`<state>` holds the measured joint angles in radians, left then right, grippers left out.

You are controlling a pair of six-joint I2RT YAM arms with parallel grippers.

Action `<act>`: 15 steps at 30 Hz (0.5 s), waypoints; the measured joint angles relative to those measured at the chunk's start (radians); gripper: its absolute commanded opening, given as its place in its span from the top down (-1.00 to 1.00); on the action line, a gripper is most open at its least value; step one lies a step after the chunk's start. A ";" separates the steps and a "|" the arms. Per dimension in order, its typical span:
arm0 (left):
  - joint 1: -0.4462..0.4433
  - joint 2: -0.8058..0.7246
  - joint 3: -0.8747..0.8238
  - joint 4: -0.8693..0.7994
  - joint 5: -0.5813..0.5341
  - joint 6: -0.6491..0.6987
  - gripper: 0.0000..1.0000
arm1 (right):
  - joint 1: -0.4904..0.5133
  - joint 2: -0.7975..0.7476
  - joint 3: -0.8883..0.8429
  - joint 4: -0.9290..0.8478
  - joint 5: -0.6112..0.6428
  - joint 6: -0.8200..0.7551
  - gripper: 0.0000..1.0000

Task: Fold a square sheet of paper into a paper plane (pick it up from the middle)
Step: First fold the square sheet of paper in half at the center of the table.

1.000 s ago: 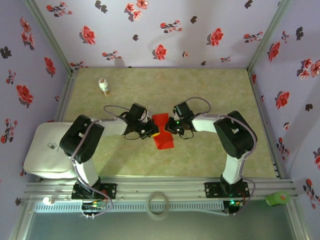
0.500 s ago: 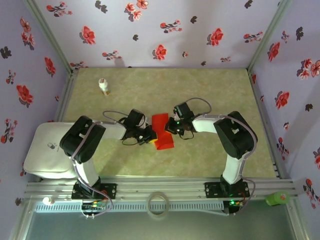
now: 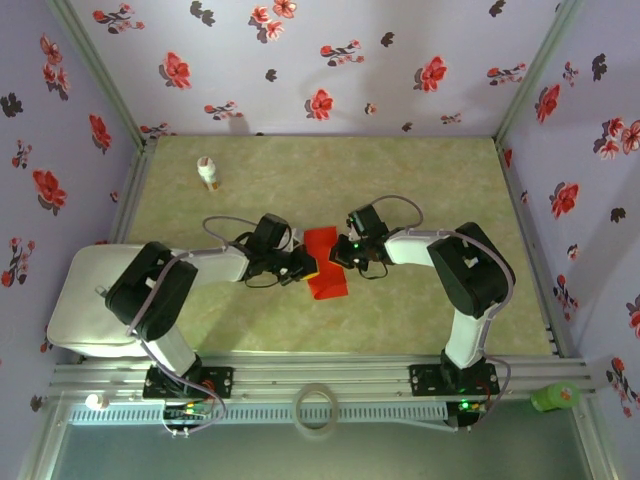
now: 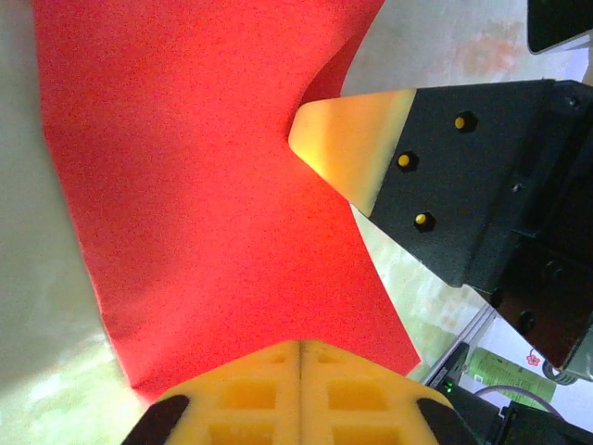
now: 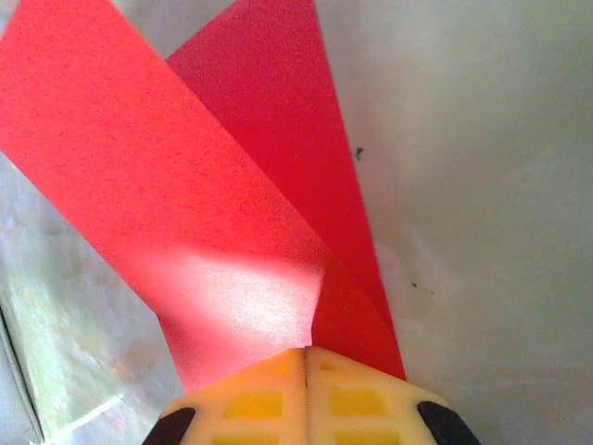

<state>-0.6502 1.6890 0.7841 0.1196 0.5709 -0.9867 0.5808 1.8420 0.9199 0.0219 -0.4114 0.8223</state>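
The red square sheet of paper [image 3: 326, 264] lies part-folded mid-table between both arms. My left gripper [image 3: 303, 266] is shut, and its yellow tips [image 4: 301, 345] touch the sheet's [image 4: 204, 185] near edge. My right gripper [image 3: 342, 256] is shut too, tips [image 5: 306, 350] down where a raised lighter flap [image 5: 167, 176] meets the darker layer [image 5: 278, 102]. Across the sheet its cream fingertip [image 4: 347, 139] lies on the indented right edge. No paper shows between either pair of jaws. No finished paper plane shape is in view.
A small white bottle with an orange band [image 3: 208, 172] stands at the back left. A white pad [image 3: 85, 305] lies at the left edge beside the left arm. A tape ring [image 3: 317, 408] and a green object [image 3: 555, 397] sit on the front rail.
The left arm's elbow has swung left and the left gripper shifted slightly along the sheet's left edge. The right arm and the sheet have barely moved.
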 measured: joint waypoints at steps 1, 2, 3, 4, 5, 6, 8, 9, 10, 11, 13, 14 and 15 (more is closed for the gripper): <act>0.000 0.006 -0.004 0.011 0.004 -0.004 1.00 | 0.000 0.000 0.000 0.000 0.000 0.000 1.00; 0.000 0.015 -0.010 0.025 0.008 -0.007 1.00 | 0.000 0.000 0.000 0.000 0.000 0.000 1.00; -0.002 0.028 -0.016 0.039 0.010 -0.010 1.00 | 0.000 0.000 0.000 0.000 0.000 0.000 1.00; -0.003 0.041 -0.023 0.045 0.011 -0.010 1.00 | 0.000 0.000 0.000 0.000 0.000 0.000 1.00; -0.004 0.052 -0.032 0.049 0.013 -0.010 1.00 | 0.000 0.000 0.000 0.000 0.000 0.000 1.00; -0.005 0.061 -0.047 0.053 0.014 -0.010 1.00 | 0.000 0.000 0.000 0.000 0.000 0.000 1.00; -0.006 0.066 -0.075 0.071 0.017 -0.010 1.00 | 0.000 0.000 0.000 0.000 0.001 0.000 1.00; -0.006 0.065 -0.081 0.084 0.016 -0.009 1.00 | 0.000 -0.001 0.000 0.000 0.003 0.000 1.00; -0.006 0.064 -0.091 0.099 0.017 -0.009 1.00 | 0.002 -0.002 -0.002 0.000 0.006 0.000 1.00; -0.006 0.060 -0.100 0.115 0.016 -0.008 1.00 | 0.002 -0.003 -0.003 0.001 0.009 0.000 1.00; -0.006 0.053 -0.114 0.132 0.013 -0.005 1.00 | 0.004 -0.004 -0.006 0.005 0.012 0.000 1.00; -0.006 0.048 -0.117 0.130 0.010 -0.002 1.00 | 0.004 -0.005 -0.006 0.004 0.013 0.000 1.00; -0.007 0.043 -0.118 0.121 0.006 0.000 1.00 | 0.004 -0.005 -0.006 0.004 0.014 0.000 1.00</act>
<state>-0.6575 1.7325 0.6662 0.2405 0.5774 -0.9867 0.5850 1.8370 0.9142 0.0261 -0.3969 0.8227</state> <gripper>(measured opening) 0.054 0.047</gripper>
